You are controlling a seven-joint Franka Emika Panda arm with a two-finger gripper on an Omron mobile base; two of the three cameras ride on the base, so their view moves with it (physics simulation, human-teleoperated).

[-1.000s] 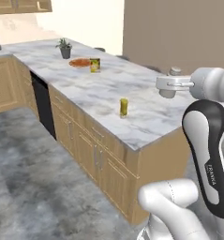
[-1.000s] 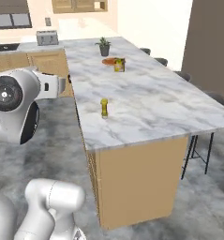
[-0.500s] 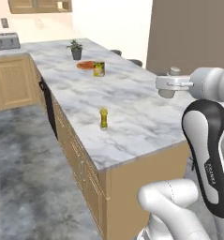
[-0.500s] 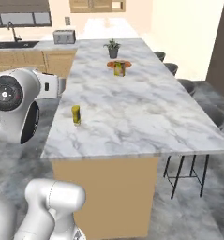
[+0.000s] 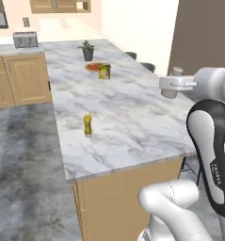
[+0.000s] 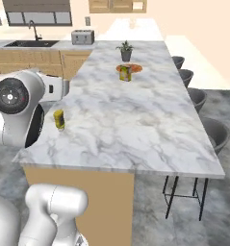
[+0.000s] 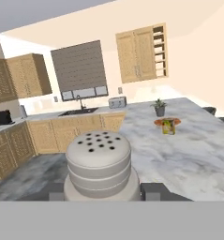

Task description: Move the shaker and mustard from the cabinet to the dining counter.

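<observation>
Mustard delivered, shaker in transit.

The mustard already stands on the desk, ahead of and below the gripper, near the desk's edge. The gripper grasps the shaker, its holed cap above the fingertips, held above desk height; judging from this, only setting it down remains. Far beyond, a labelled can stands in front of an orange plate.

Only text I can make out is small vertical lettering on the arm in left base view, too blurry to read for sure. The can on the counter has a label, but it's illegible.
</observation>
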